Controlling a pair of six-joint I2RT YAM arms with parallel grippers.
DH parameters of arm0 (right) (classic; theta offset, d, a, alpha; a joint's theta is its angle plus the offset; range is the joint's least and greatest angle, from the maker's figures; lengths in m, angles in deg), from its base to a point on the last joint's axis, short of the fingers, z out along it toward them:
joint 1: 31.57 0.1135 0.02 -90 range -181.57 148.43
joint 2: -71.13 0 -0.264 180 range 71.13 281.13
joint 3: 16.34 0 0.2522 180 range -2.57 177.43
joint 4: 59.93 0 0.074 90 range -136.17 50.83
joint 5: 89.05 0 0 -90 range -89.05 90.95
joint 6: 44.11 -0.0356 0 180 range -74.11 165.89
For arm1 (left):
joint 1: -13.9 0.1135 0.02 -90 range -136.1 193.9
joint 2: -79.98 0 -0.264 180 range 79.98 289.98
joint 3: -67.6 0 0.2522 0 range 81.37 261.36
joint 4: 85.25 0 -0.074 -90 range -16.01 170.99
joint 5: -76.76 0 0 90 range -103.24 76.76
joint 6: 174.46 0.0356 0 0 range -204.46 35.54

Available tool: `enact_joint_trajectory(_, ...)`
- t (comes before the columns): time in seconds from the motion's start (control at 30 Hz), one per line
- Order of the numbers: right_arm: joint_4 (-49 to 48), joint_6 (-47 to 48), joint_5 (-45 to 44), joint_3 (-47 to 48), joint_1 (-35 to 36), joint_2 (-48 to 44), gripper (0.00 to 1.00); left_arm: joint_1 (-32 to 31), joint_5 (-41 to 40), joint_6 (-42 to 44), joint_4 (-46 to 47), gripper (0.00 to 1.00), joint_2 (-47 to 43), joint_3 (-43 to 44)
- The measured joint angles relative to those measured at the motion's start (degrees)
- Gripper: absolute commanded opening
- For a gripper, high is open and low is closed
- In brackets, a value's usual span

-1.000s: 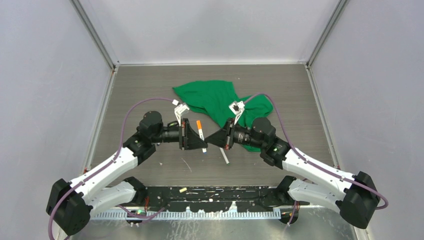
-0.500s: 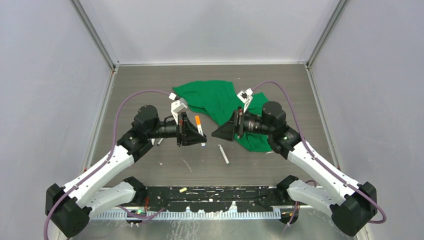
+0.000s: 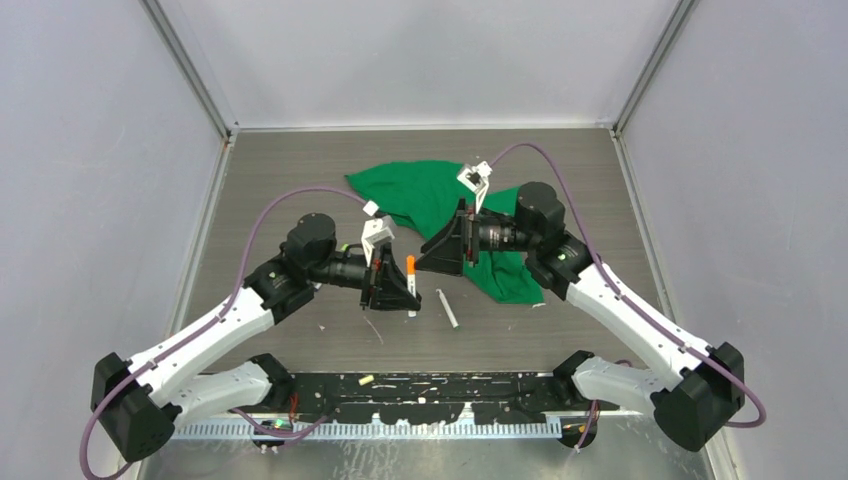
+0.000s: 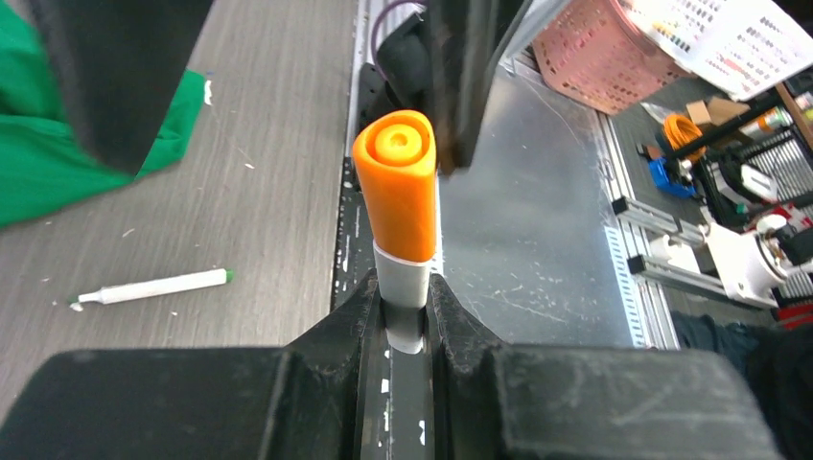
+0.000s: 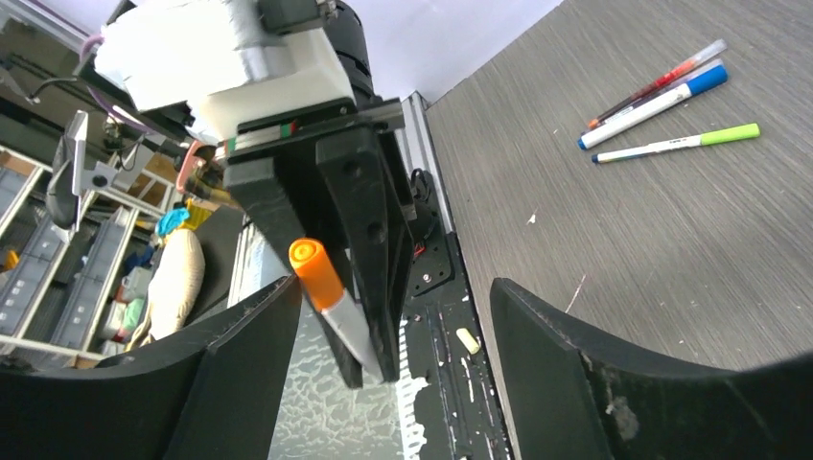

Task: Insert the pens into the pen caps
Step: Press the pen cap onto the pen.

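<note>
Pen, orange-capped, stands mid-frame in the left wrist view, its white barrel pinched by the left gripper. The right gripper hangs upper right of it, jaws spread. If the cap is only half seated, it may pop off on release.

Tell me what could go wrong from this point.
The left fingers pinch the orange-capped pen only on the barrel below the cap; if the cap isn't fully seated, it may pop off.
The loose pen lies close to both arms; a descending arm could knock it rolling.
The open right fingers hang by the green cloth and might snag it.
</note>
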Motion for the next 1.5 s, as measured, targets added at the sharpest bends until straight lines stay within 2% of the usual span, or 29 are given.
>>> enact_joint_trajectory(0.23,-0.3,1.5,1.4,1.7,3.8,3.4,0.72,-1.8,1.4,1.3,-2.3,0.00,2.0,1.1)
enact_joint_trajectory(0.33,-0.6,1.5,2.0,2.0,4.0,3.4,0.59,-1.8,1.5,1.5,-2.5,0.00,2.1,1.1)
enact_joint_trajectory(0.6,-1.9,1.3,2.3,2.1,4.0,3.4,0.40,-1.9,1.6,2.0,-2.5,0.00,2.1,1.1)
enact_joint_trajectory(0.87,-3.4,0.3,3.1,2.1,4.0,3.4,0.10,-1.9,1.4,2.1,-2.7,0.00,2.0,1.1)
enact_joint_trajectory(1.0,-3.5,0.3,3.7,2.1,4.0,3.4,0.01,-1.9,1.5,1.8,-2.6,0.00,2.0,1.1)
enact_joint_trajectory(1.5,-3.3,4.0,6.6,1.2,3.8,2.5,0.01,-2.5,2.8,-6.1,2.8,0.00,1.9,-0.9)
